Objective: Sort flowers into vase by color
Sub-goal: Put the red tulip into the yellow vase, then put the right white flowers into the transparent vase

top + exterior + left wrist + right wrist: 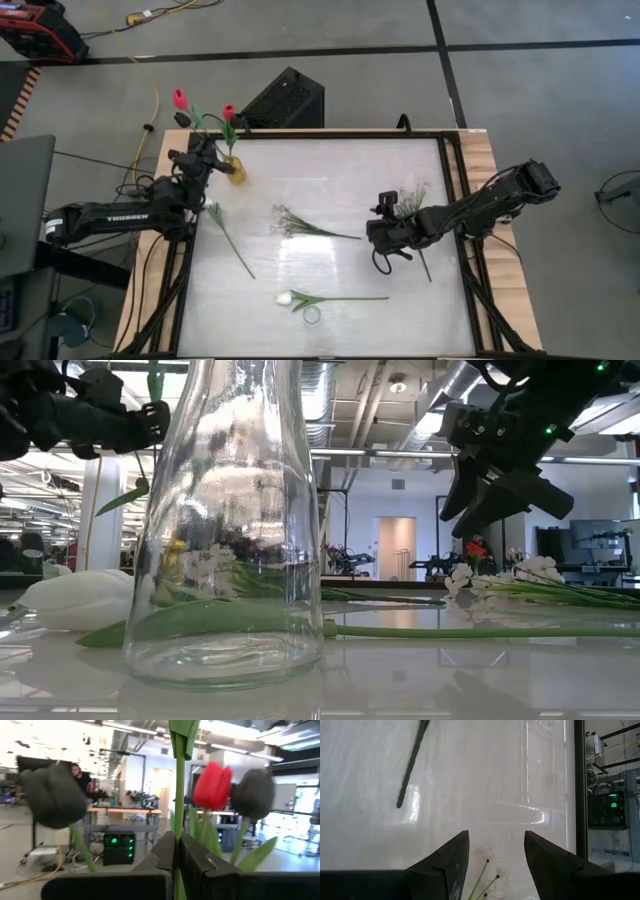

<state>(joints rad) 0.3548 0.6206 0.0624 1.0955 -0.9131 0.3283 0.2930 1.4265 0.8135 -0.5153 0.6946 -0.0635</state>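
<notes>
A small yellowish vase (236,171) stands at the table's far left corner with a red tulip and two dark tulips rising from it. My left gripper (205,152) is beside that bunch, shut on a green stem. The left wrist view shows a red tulip (212,785) and two dark tulips (50,795) around the stem. My right gripper (378,235) hovers open at mid-right, fingers either side of a white blossom sprig (490,856). A second sprig (300,225), a white tulip (285,298) and a leafy stem (230,240) lie flat. My left gripper (177,840) pinches one green stem (179,820) between its two shut fingers (197,862), which lie across the stem. The stem stands upright and runs up to a leaf (181,735) at the frame's top. Its bloom and its lower end are out of that view.
A clear glass vase (312,315) stands near the table's near edge beside the white tulip's stem; it fills the low view (225,520). A dark frame (452,190) edges the white tabletop. A black box (285,98) sits beyond the far edge. A blossom sprig lies at centre.
</notes>
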